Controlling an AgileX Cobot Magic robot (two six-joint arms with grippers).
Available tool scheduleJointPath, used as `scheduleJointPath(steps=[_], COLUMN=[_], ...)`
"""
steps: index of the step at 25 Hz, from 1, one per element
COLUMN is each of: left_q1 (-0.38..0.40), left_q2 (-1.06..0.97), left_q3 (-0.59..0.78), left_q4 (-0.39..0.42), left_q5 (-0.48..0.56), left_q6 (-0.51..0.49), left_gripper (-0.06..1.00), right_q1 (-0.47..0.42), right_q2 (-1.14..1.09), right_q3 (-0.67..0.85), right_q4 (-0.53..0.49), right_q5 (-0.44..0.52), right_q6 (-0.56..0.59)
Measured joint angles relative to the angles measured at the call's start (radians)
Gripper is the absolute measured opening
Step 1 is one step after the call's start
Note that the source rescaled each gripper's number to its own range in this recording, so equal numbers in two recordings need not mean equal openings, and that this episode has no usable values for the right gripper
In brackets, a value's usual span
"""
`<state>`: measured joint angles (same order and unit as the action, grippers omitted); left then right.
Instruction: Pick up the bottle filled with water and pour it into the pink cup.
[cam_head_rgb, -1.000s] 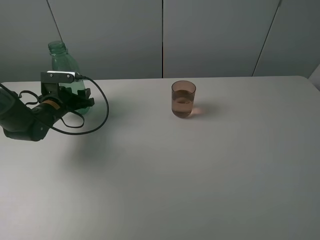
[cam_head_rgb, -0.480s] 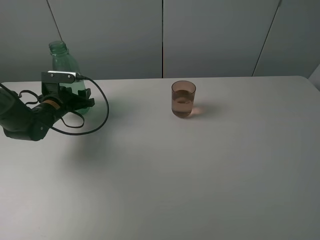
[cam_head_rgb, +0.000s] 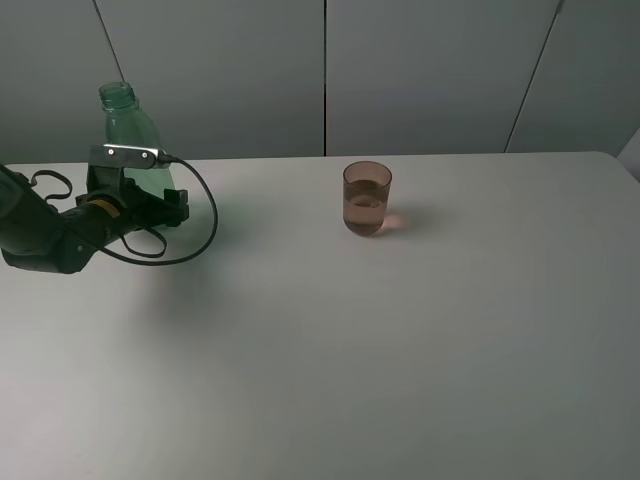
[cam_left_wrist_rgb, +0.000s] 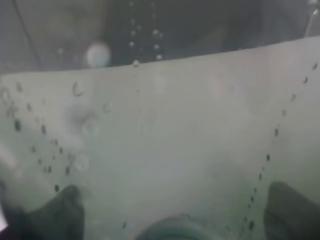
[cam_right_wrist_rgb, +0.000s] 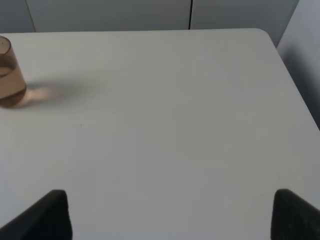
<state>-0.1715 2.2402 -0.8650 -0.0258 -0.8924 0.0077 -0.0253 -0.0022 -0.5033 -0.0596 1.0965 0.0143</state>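
Observation:
The green transparent bottle (cam_head_rgb: 132, 125) stands upright at the far left of the table, uncapped. My left gripper (cam_head_rgb: 168, 200) reaches around its lower body, one finger on each side. In the left wrist view the bottle (cam_left_wrist_rgb: 160, 130) fills the picture, with the dark fingertips (cam_left_wrist_rgb: 62, 207) spread wide and against its wall. The pink cup (cam_head_rgb: 367, 198) stands near the table's middle with some liquid in it; it also shows in the right wrist view (cam_right_wrist_rgb: 9, 72). My right gripper (cam_right_wrist_rgb: 172, 215) is open and empty, out of the high view.
The white table (cam_head_rgb: 400, 330) has its right edge (cam_right_wrist_rgb: 295, 85) near my right gripper. A black cable (cam_head_rgb: 205, 225) loops from my left wrist over the table. Grey wall panels (cam_head_rgb: 430, 70) stand behind.
My left gripper has shifted slightly right and settled lower around the bottle. The bottle's top has moved slightly right with it. The cup has not moved.

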Motion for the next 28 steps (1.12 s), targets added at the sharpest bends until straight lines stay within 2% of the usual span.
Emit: scheduleJointPath(steps=[5, 18, 21, 28], left_q1=[0.000, 0.000, 0.000, 0.000], left_q2=[-0.050, -0.210, -0.256, -0.422], left_q3=[0.002, 0.138, 0.154, 0.156], left_q4=[0.000, -0.007, -0.008, -0.010], left_q5=[0.114, 0.225, 0.303, 0.594], left_q6=[0.002, 0.002, 0.002, 0.000], left_gripper=[0.98, 0.99, 0.99, 0.99], right_q1=[0.000, 0.000, 0.000, 0.000], right_q2=[0.000, 0.000, 0.000, 0.000], right_q3=[0.000, 0.000, 0.000, 0.000], right_q4=[0.000, 0.000, 0.000, 0.000], right_q5=[0.000, 0.000, 0.000, 0.000], right_q6=[0.000, 0.000, 0.000, 0.000])
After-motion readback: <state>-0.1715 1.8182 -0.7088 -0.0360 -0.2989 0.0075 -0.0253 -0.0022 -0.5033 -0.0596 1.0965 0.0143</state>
